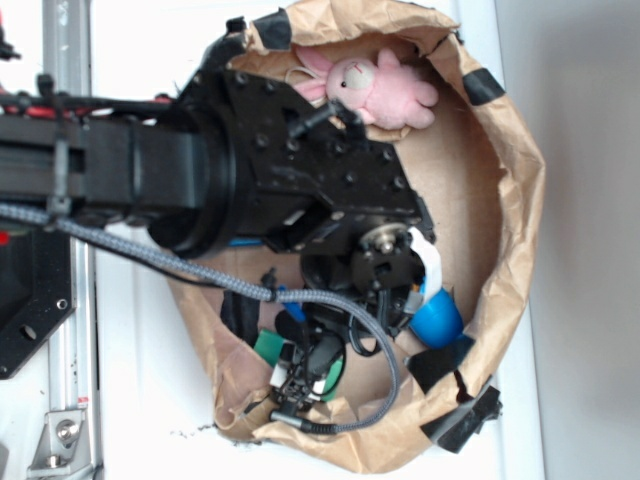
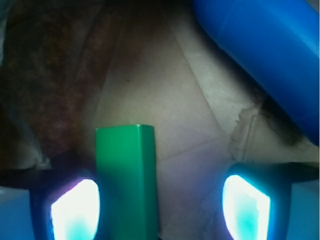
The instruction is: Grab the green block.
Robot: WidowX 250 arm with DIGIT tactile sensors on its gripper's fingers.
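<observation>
I am reaching down into the paper bag [image 1: 515, 180], whose walls are rolled down into a shallow nest so the toys stay put and I can get at them from above. My arm [image 1: 290, 160] covers most of the floor in the outside view. A pink stuffed rabbit [image 1: 375, 88] lies against the far wall, well apart from my work, and a blue cylinder [image 1: 436, 320] sits close beside my claw [image 1: 300, 372].

The green block [image 2: 127, 180] lies flat on the paper floor, directly under me. From my wrist I see it running lengthwise up between my fingers [image 2: 75, 210], close against the left one, with a wide gap to the right one. The blue cylinder [image 2: 265, 55] fills the upper right corner, clear of my fingers.

My claw [image 2: 160, 207] is spread wide and holds nothing. Whether the left finger already touches the block I cannot quite tell; glare hides the edge. I judge closing should catch it.
</observation>
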